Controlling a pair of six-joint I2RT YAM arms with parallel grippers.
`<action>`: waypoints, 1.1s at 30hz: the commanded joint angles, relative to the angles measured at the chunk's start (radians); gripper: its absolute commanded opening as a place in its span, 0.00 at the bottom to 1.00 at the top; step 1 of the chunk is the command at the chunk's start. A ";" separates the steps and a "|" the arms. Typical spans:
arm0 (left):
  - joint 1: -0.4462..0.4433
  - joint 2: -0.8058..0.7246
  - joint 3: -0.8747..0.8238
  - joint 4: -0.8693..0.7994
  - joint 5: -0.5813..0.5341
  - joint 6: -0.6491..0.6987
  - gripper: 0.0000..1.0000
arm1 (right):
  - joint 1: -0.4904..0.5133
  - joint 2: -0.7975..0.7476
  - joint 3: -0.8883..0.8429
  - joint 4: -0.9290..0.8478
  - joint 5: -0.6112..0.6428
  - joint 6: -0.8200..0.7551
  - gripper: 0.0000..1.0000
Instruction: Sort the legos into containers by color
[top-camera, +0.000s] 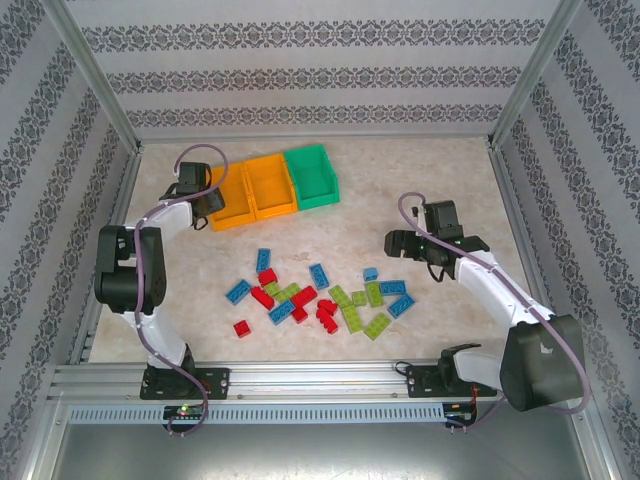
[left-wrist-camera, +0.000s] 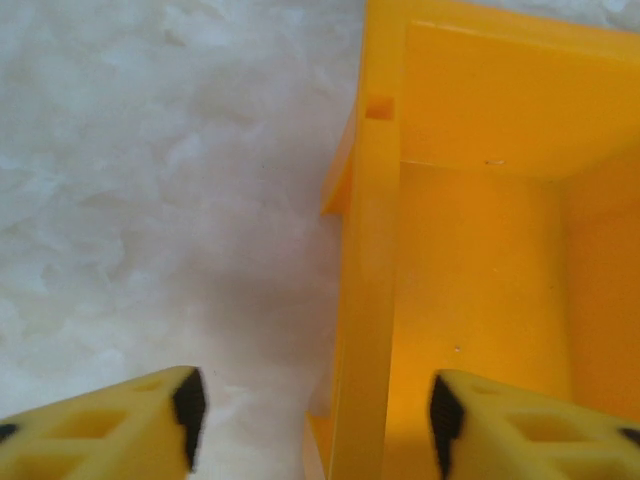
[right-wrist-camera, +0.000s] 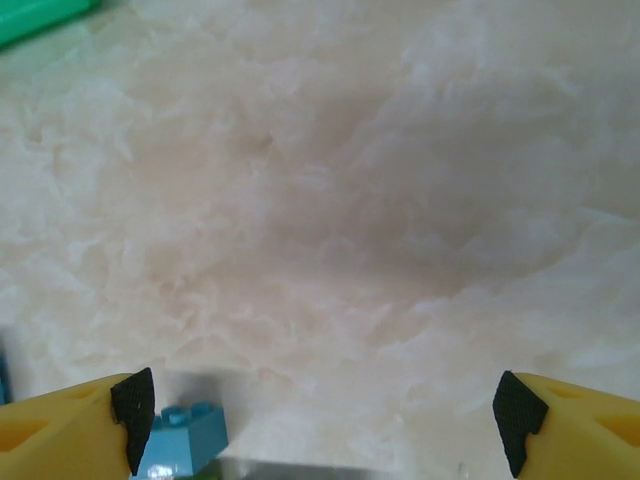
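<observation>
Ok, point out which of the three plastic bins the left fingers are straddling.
The leftmost orange rectangular plastic bin: its left wall stands between the left fingers, one inside it, one outside.

The left hand (left-wrist-camera: 312, 410) is hanging with its jaws partly apart; the right hand (right-wrist-camera: 320, 410) is hovering with its jaws spread wide.

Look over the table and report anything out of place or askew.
The left fingers straddle the outer wall of the left orange bin, one inside, one outside, which is an odd spot for sorting. The row of bins sits slanted against the table edges. Nothing looks spilled or damaged.
</observation>
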 joint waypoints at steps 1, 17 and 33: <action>0.002 0.026 0.031 -0.008 0.048 0.000 0.41 | 0.053 -0.016 0.012 -0.066 -0.035 0.008 0.91; -0.091 -0.007 -0.016 0.059 0.173 0.025 0.19 | 0.268 0.140 0.072 -0.118 0.016 0.017 0.86; -0.242 0.014 0.007 0.042 0.180 0.003 0.20 | 0.335 0.282 0.139 -0.141 0.098 0.041 0.78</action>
